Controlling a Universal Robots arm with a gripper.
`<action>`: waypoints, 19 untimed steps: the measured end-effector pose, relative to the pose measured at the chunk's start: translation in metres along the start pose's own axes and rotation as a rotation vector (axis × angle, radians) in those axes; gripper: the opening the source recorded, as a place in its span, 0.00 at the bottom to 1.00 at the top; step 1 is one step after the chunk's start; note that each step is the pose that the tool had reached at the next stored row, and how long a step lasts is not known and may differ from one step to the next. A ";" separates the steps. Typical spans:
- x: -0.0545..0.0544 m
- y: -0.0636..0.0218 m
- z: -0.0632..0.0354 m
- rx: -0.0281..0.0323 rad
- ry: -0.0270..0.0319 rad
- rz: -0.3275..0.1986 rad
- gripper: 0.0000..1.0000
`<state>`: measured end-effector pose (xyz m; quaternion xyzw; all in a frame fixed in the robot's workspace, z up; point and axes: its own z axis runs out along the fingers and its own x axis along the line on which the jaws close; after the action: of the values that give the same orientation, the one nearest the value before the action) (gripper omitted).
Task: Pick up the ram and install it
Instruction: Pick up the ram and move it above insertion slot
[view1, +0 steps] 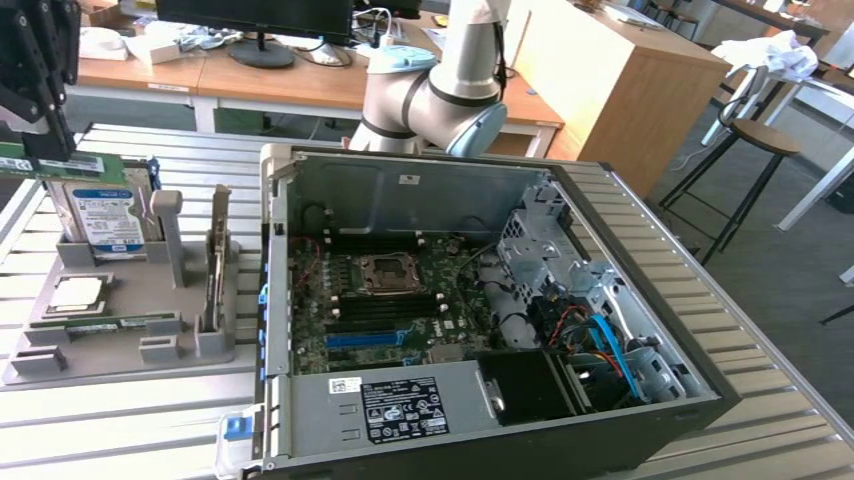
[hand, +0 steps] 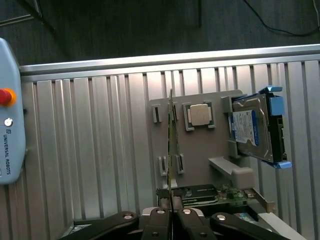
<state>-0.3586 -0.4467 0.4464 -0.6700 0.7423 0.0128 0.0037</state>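
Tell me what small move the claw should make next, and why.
Likely carry the ram sideways toward the open computer case on the exterior view's right. The claw is shut on the ram, which hangs above the grey holder, and the case's motherboard lies exposed.

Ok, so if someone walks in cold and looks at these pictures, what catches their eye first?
The open computer case sits in the middle of the exterior view with its motherboard exposed. At that view's upper left, the gripper is shut on the ram, holding it above the gray parts holder. The hard drive with its blue-white label stands upright in that holder.
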 end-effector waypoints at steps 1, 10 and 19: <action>0.000 0.0000 -0.0008 0.0000 -0.0001 -0.002 0.11; 0.000 0.0000 -0.0039 -0.0002 0.0001 -0.007 0.11; -0.002 -0.0182 -0.0041 -0.0004 0.0000 -0.007 0.11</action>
<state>-0.3403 -0.4467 0.4503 -0.6725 0.7400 0.0129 0.0036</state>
